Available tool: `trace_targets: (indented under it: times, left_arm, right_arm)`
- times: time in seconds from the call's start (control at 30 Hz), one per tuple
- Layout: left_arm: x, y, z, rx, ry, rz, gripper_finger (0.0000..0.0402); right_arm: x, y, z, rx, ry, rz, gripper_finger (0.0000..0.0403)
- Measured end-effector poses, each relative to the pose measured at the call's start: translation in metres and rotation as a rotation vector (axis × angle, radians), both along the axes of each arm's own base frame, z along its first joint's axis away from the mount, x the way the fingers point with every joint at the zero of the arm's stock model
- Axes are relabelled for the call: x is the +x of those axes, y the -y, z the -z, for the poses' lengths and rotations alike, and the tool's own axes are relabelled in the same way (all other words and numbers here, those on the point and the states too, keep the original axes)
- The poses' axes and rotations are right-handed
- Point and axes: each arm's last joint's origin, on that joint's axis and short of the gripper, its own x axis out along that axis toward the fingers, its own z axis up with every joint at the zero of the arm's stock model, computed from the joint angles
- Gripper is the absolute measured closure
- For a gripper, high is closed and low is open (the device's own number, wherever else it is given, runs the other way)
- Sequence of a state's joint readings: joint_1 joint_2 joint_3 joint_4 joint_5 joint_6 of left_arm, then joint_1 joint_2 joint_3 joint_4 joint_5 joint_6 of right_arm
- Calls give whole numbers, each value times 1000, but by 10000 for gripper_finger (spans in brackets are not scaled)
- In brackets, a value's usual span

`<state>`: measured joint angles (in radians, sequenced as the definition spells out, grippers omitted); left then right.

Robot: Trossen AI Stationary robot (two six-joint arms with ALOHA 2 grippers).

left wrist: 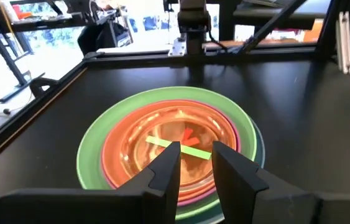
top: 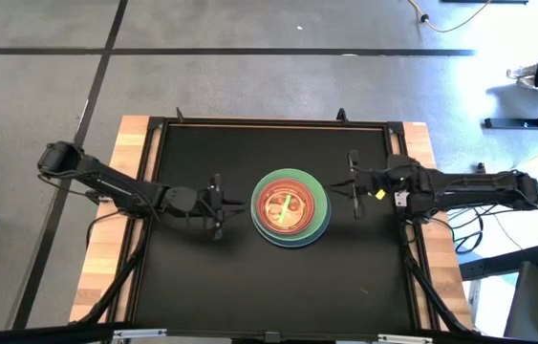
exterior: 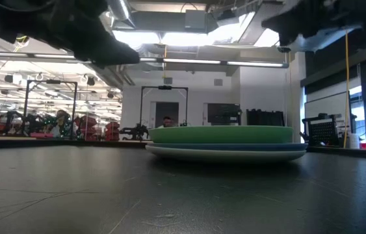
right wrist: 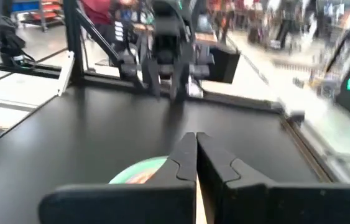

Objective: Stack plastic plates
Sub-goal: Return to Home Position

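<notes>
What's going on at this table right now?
The plastic plates sit in one stack at the middle of the black table, smaller ones on top. Neither arm holds anything: the left gripper hangs open to the left of the stack, and the right gripper, shut, hangs on the other side. Both are clear of the plates.

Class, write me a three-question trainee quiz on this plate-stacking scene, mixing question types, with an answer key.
1. How many stacks do the plates form on the table?
2. True or false: the right hand is gripping a plate.
3. Which hand has its fingers apart? A. left hand B. right hand C. neither

Key
1. One stack, near the table's middle.
2. False: the right hand is shut on nothing, beside the stack.
3. A
</notes>
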<state>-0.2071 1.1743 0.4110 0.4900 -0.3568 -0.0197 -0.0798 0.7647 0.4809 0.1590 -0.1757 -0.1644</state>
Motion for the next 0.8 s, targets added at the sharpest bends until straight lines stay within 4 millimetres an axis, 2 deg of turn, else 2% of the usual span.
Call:
trace_targets:
  times: [0.33,0.53,0.63,0.8]
  left_arm:
    - [-46,-10,1,-67,117,-13,317]
    - [-70,-17,12,-118,176,-81,317]
    - [-76,-18,14,-129,202,-94,317]
    - [-81,-19,16,-133,218,-95,317]
  right_arm:
    - [-6,2,41,43,-112,20,402]
    - [-9,2,44,46,-116,27,402]
    - [-12,1,42,61,-103,28,402]
    - [-25,-1,52,120,-82,-9,402]
